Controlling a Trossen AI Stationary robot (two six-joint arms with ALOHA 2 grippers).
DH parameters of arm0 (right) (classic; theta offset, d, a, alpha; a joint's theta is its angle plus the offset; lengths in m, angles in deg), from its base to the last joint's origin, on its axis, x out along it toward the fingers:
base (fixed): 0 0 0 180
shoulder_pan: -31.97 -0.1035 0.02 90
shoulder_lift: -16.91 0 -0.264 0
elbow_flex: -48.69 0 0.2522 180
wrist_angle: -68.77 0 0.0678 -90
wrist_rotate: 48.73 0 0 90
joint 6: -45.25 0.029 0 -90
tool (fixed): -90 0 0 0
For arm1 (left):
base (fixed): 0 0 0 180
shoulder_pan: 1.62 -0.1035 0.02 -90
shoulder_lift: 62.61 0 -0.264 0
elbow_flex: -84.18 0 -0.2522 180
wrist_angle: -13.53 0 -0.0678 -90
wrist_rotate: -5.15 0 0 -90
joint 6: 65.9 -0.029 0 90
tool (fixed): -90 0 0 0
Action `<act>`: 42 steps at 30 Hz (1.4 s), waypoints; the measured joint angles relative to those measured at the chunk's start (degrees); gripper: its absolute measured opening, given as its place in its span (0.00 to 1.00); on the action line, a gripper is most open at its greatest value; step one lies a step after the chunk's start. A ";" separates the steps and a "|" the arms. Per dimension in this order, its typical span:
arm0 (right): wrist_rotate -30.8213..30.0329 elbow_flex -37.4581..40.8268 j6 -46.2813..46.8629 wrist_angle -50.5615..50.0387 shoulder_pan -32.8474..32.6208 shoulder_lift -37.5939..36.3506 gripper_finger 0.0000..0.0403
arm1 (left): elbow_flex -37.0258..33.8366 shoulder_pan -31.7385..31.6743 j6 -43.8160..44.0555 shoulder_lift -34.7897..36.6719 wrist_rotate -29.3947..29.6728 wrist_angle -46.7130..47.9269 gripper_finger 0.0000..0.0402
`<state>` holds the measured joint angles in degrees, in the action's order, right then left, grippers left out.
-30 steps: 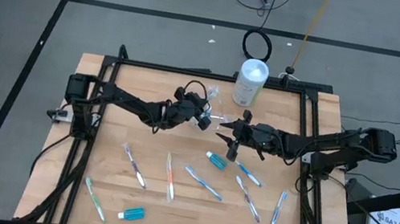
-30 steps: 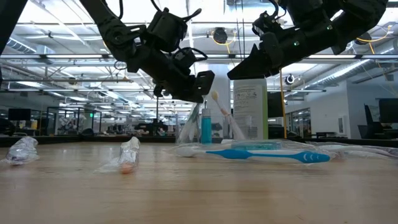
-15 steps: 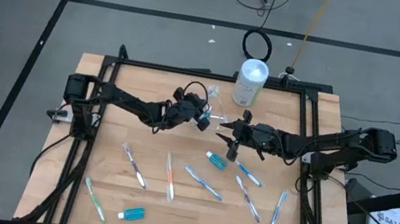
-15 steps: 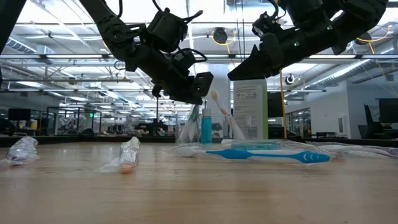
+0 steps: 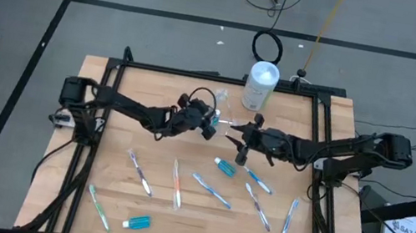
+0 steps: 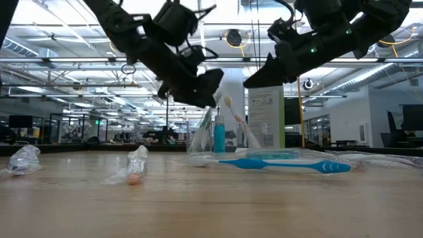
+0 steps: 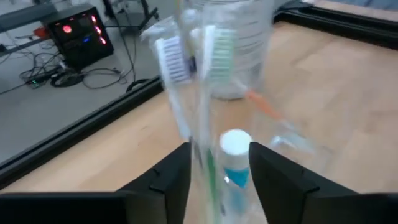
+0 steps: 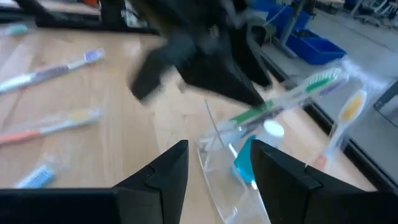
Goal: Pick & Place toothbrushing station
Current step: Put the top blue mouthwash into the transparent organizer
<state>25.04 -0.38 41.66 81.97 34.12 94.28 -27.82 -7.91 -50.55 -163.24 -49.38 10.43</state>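
A rigid clear holder (image 5: 224, 123) stands upright at the table's middle, just beyond both grippers. In it are toothbrushes (image 7: 214, 50) and a small blue bottle, their heads sticking out of the top. My left gripper (image 7: 219, 171) is open, its fingers on either side of the holder's top. My right gripper (image 8: 219, 171) is open too, facing the bag from the right, with the holder's near edge (image 8: 214, 155) in front of its fingers. More toothbrushes (image 5: 177, 183) and two small bottles lie flat on the near half of the table. My left gripper has its fingers (image 7: 177, 174) slanting down from the table's left around the holder's top with the toothbrush handles (image 7: 202, 124). Whether either finger touches them, I cannot tell.
A white canister (image 5: 260, 85) stands at the far edge behind the holder. Black frame rails (image 5: 98, 115) run along the table's sides. Loose toothbrushes (image 5: 289, 221) and a bottle (image 5: 138, 222) are scattered toward the near edge.
My left gripper has opened over the holder. The holder with its toothbrushes stays upright where it was.
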 joint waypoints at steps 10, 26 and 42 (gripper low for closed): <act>2.97 0.00 2.61 -2.34 0.30 0.01 0.57 | 0.00 2.67 0.26 15.68 -1.13 14.29 0.48; 2.93 -0.02 7.74 -3.55 -4.43 0.01 0.54 | -3.16 11.55 2.91 44.00 -6.23 43.23 0.48; 3.05 -13.77 13.39 -20.14 -10.70 10.90 0.54 | -17.25 9.64 3.10 50.22 -5.44 30.03 0.48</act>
<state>28.08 -14.16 55.06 61.82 23.42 105.19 -45.07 1.73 -47.45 -113.02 -54.82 40.47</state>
